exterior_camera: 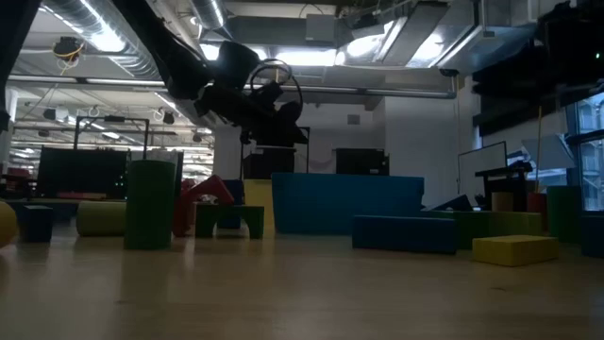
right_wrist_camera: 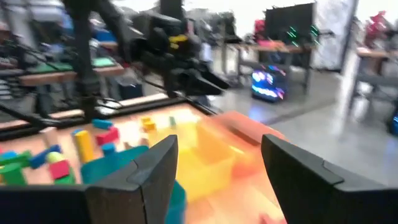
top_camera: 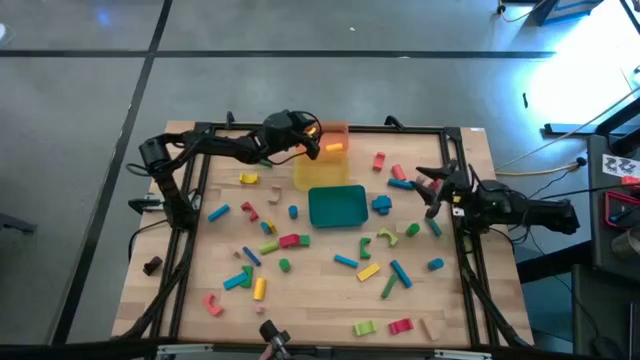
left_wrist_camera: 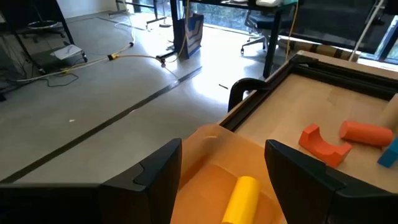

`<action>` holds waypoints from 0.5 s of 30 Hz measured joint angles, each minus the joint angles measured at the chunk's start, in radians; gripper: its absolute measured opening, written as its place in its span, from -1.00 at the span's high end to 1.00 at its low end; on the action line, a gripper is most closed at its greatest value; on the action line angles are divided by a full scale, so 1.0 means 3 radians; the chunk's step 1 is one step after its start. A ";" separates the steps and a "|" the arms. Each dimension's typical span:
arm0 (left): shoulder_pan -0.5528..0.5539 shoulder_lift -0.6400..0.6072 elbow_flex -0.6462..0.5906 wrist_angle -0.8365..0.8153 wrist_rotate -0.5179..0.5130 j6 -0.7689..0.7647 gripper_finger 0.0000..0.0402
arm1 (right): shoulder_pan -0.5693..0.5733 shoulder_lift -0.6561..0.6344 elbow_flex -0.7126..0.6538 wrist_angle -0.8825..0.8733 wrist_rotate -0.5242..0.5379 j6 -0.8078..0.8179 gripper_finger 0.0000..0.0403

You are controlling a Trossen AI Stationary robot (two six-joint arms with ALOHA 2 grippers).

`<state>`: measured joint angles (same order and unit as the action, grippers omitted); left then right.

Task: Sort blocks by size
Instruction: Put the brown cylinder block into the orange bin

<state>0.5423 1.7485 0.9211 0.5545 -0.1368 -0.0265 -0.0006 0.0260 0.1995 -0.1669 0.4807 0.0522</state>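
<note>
Yellow cylinder block (left_wrist_camera: 241,200) cut off by left wrist view's edge.

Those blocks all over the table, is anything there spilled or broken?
Nothing looks broken. The blocks lie scattered loose because they are mostly unsorted; one yellow cylinder lies in the orange tray under the left hand, which is open.

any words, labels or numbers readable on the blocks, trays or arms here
None can be read.
Blocks: plain coloured faces, no print visible.
Teal tray, yellow tray and orange tray: no labels visible.
Left gripper and right gripper: no legible markings.
Black-and-white patterned cards off the table's right edge: too small to read.
Glowing screens in the room in the right wrist view: too blurred to read.
</note>
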 joint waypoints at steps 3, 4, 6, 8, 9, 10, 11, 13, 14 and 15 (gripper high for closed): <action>0.0000 -0.0002 0.0000 -0.0006 0.0002 -0.0025 -0.07 | 0.0000 0.0115 0.0292 -0.0459 0.0201 0.0214 -0.15; 0.0000 -0.0002 0.0000 -0.0014 0.0016 -0.0051 -0.07 | 0.0000 0.0171 0.0376 -0.0617 0.0257 0.0270 -0.15; 0.0000 -0.0002 0.0000 -0.0036 0.0076 -0.0115 -0.07 | 0.0000 0.0310 0.0545 -0.0908 0.0371 0.0409 -0.15; 0.0000 -0.0009 0.0000 -0.0077 0.0165 -0.0153 -0.07 | 0.0000 0.0471 0.0705 -0.1155 0.0477 0.0544 -0.15; 0.0000 -0.0022 -0.0001 -0.0112 0.0230 -0.0167 -0.07 | 0.0000 0.0559 0.0780 -0.1270 0.0509 0.0628 -0.15; -0.0001 -0.0035 -0.0004 -0.0128 0.0285 -0.0171 -0.07 | 0.0000 0.0655 0.0858 -0.1373 0.0521 0.0709 -0.15; -0.0005 -0.0063 -0.0004 -0.0158 0.0341 -0.0174 -0.07 | 0.0000 0.0751 0.0936 -0.1483 0.0520 0.0790 -0.15; -0.0016 -0.0133 -0.0003 -0.0250 0.0458 -0.0177 -0.05 | 0.0000 0.0952 0.1083 -0.1676 0.0520 0.0948 -0.15; -0.0022 -0.0170 -0.0003 -0.0294 0.0507 -0.0179 -0.04 | -0.0002 0.1048 0.1154 -0.1748 0.0520 0.1015 -0.15; -0.0032 -0.0210 -0.0003 -0.0357 0.0556 -0.0181 -0.04 | -0.0003 0.1146 0.1216 -0.1826 0.0518 0.1060 -0.15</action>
<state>0.5327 1.6854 0.9203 0.4474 0.0301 -0.0809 -0.0015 0.3696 0.5644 -0.7147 0.6363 0.3702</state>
